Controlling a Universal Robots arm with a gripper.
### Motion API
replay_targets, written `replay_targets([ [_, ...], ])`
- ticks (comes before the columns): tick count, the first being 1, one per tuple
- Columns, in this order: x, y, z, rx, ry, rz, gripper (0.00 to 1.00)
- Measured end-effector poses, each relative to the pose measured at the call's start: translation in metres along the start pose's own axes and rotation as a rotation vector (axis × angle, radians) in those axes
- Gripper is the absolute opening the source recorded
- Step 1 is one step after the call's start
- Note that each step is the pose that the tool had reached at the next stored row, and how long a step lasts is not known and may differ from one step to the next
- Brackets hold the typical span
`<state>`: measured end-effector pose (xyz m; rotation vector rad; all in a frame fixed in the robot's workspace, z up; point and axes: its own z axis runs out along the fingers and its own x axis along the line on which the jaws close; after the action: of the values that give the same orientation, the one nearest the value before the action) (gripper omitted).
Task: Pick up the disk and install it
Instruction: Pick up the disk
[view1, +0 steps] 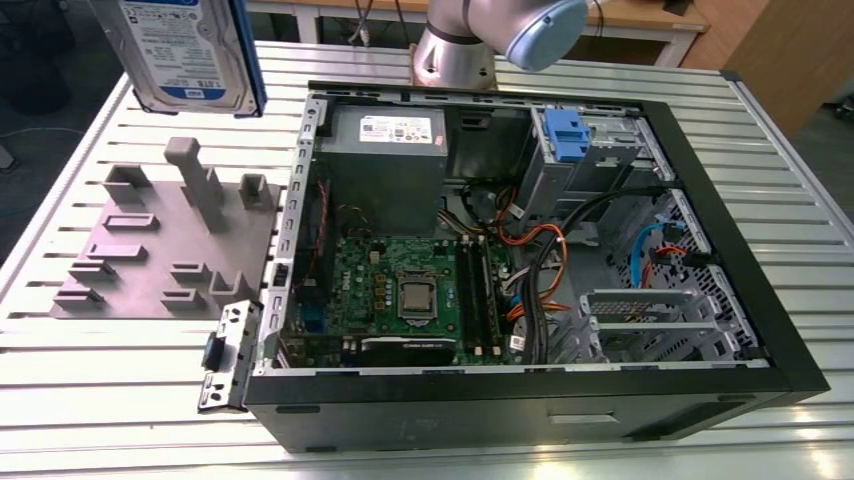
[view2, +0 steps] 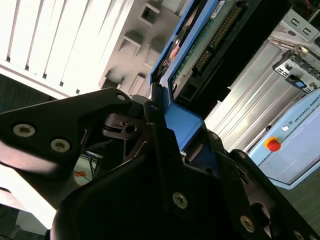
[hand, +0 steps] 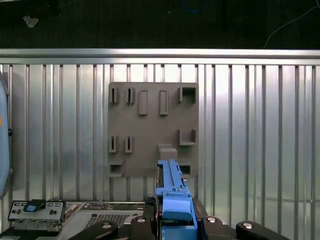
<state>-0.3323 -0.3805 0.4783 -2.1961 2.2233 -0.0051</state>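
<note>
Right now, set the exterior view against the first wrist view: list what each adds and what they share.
Exterior view: the disk label-side on, the motherboard and power supply inside the open case. First wrist view: the disk edge-on, its blue frame overlapping the fixture plate. Both: the disk, the fixture plate, the slatted table.

The disk (view2: 192, 47) is seen edge-on, clamped by its blue carrier frame (view2: 182, 120) between the black fingers (view2: 155, 117) of the gripper (view2: 175, 112). Its green circuit board (view2: 222, 22) and a row of connector pins (view2: 205, 57) are turned towards the camera. Beyond the disk, a grey slotted fixture plate (view2: 142, 35) is laid on the white ribbed table (view2: 50, 40). Farther off, a pale box (view2: 305, 140) with a red button (view2: 272, 145) is visible.
</note>
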Motion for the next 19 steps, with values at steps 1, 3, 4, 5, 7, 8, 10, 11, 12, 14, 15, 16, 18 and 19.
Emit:
replay_targets([
  [1, 0.0027, -0.0003, 0.0002, 0.0, 0.0, 0.0, 0.36],
  [3, 0.0055, -0.0037, 0.0009, 0.0002, 0.0, 0.0, 0.36],
  [4, 0.0061, -0.0064, 0.0013, 0.0, 0.0001, 0.0, 0.36],
  [5, 0.0064, -0.0103, 0.0016, 0.0, 0.0001, 0.0, 0.36],
  [7, 0.0065, -0.0196, 0.0025, -0.0001, 0.0002, 0.0, 0.36],
  [8, 0.0065, -0.024, 0.0029, 0.0, 0.0001, 0.0, 0.36],
  [10, 0.0065, -0.033, 0.0036, 0.0, 0.0001, 0.0, 0.36],
  [11, 0.0065, -0.0376, 0.0039, 0.0, 0.0001, 0.0, 0.36],
  [12, 0.0064, -0.042, 0.0043, 0.0, 0.0001, 0.0, 0.36],
  [14, 0.0065, -0.0513, 0.005, 0.0001, 0.0, 0.0, 0.36],
  [15, 0.0066, -0.0557, 0.0052, 0.0, 0.0001, 0.0, 0.36],
  [16, 0.0067, -0.0597, 0.0055, 0.0001, 0.0001, 0.0, 0.36],
  [18, 0.0067, -0.0632, 0.0057, 0.0, 0.0001, 0.0, 0.36],
  [19, 0.0067, -0.0633, 0.0057, 0.0, 0.0001, 0.0, 0.36],
])
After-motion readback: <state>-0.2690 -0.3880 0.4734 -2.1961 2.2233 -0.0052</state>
